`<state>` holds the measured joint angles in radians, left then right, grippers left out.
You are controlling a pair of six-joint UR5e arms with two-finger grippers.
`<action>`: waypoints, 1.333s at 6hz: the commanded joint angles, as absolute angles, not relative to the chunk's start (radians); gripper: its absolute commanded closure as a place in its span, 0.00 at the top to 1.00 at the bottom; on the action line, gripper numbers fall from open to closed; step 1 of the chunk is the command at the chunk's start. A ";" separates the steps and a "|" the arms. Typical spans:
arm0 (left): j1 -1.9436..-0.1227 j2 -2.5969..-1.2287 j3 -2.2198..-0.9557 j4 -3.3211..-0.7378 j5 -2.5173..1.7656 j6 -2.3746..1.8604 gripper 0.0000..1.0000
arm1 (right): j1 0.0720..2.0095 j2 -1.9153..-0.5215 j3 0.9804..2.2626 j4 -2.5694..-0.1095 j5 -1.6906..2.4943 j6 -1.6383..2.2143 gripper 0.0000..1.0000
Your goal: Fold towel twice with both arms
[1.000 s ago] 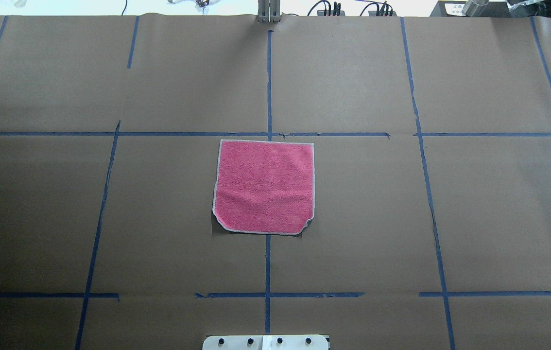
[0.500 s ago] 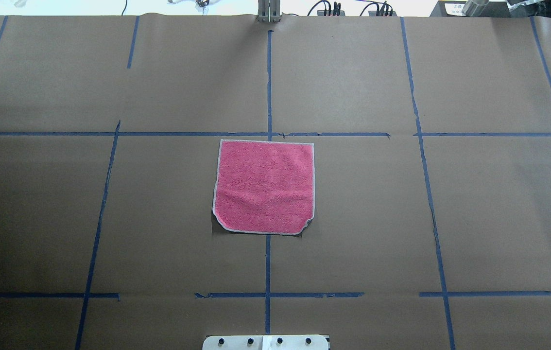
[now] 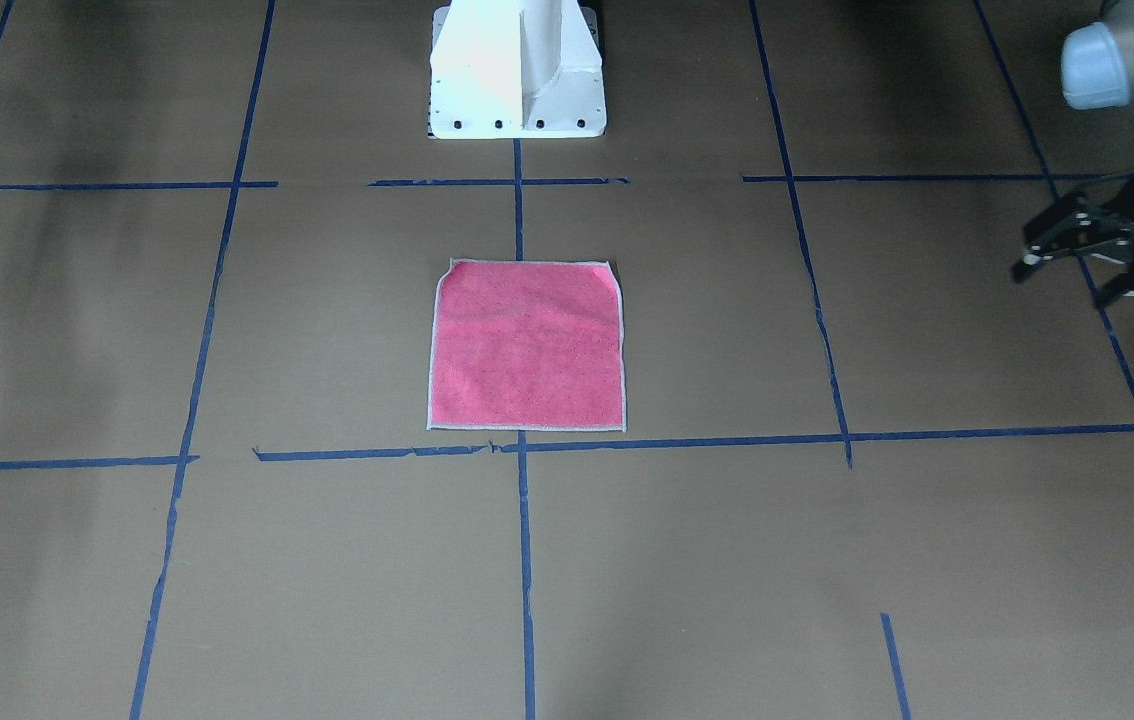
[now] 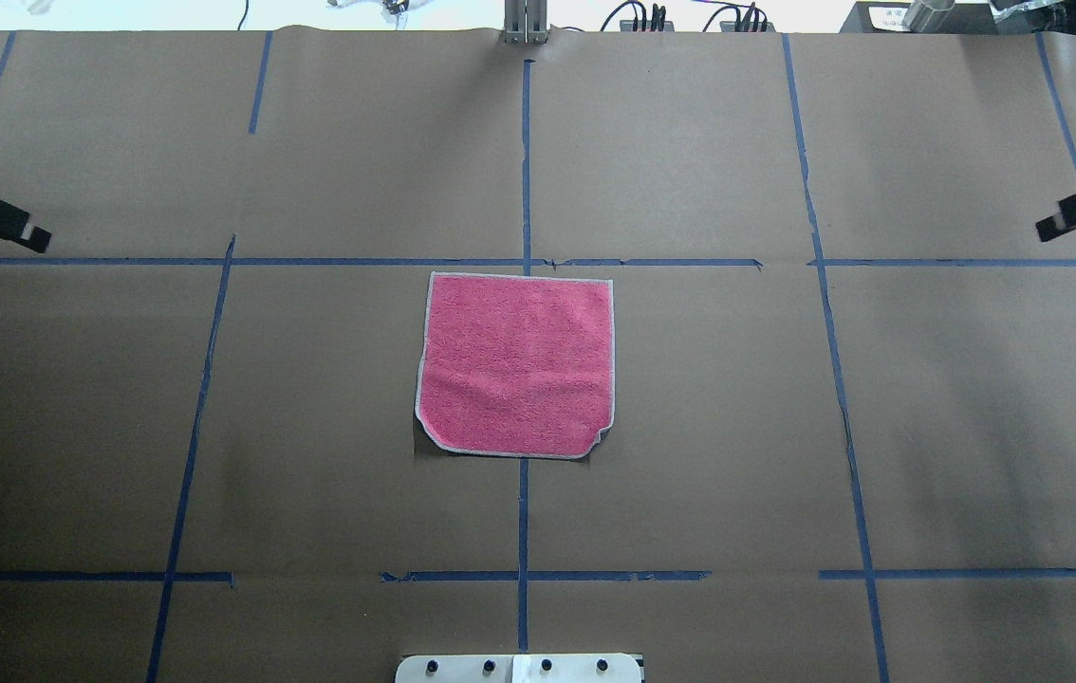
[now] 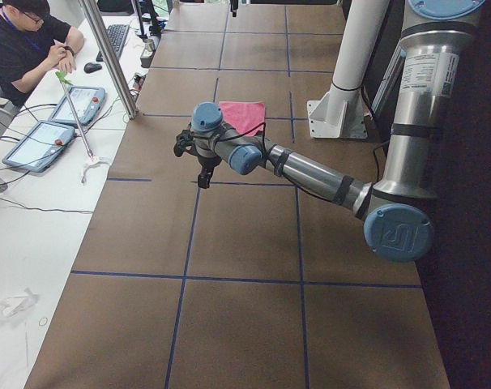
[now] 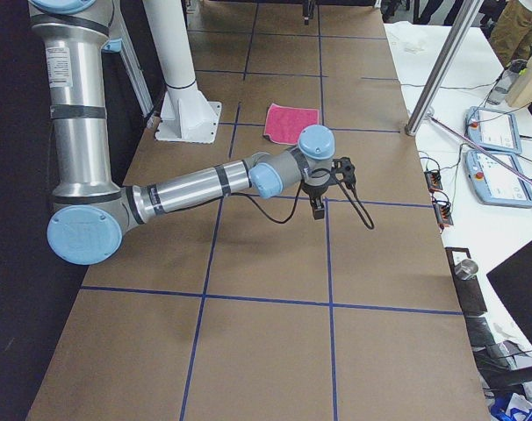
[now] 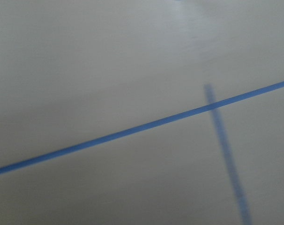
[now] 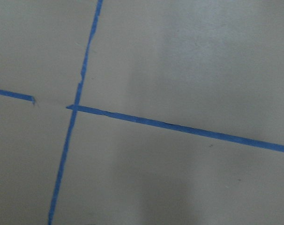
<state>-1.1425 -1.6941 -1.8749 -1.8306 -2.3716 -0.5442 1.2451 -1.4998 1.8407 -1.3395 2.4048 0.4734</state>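
Towel (image 4: 516, 365) lies flat on the taped table (image 4: 718, 446), pink face up and unfolded. It sits between your two grippers, well apart from both and a little nearer the white base (image 3: 517, 70) than either. Your left gripper (image 3: 1069, 283) hangs over the table with fingers spread and nothing between them. Your right gripper (image 4: 1057, 225) is too edge-on to tell whether it is spread or closed.

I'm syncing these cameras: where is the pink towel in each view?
Front-facing: towel centre, below white pedestal, the shared landmark.
Overhead: centre, above pedestal.
Exterior left: upper centre, left of pedestal.
Exterior right: upper centre, right of pedestal.
Left wrist: absent.
Right wrist: absent.
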 commanded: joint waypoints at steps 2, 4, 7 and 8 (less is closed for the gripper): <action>-0.825 -1.873 -1.905 -1.824 -2.149 -0.973 1.00 | 0.915 -1.349 1.942 -1.338 2.159 0.983 1.00; -0.654 -1.986 -1.901 -1.742 -1.998 -1.197 1.00 | 0.688 -1.231 1.941 -1.348 1.989 1.253 1.00; -0.458 -2.049 -1.873 -1.668 -1.817 -1.331 1.00 | 0.450 -1.157 1.931 -1.443 1.768 1.457 0.99; -0.407 -2.087 -1.821 -1.657 -1.760 -1.385 1.00 | 0.416 -1.096 1.930 -1.551 1.753 1.457 0.97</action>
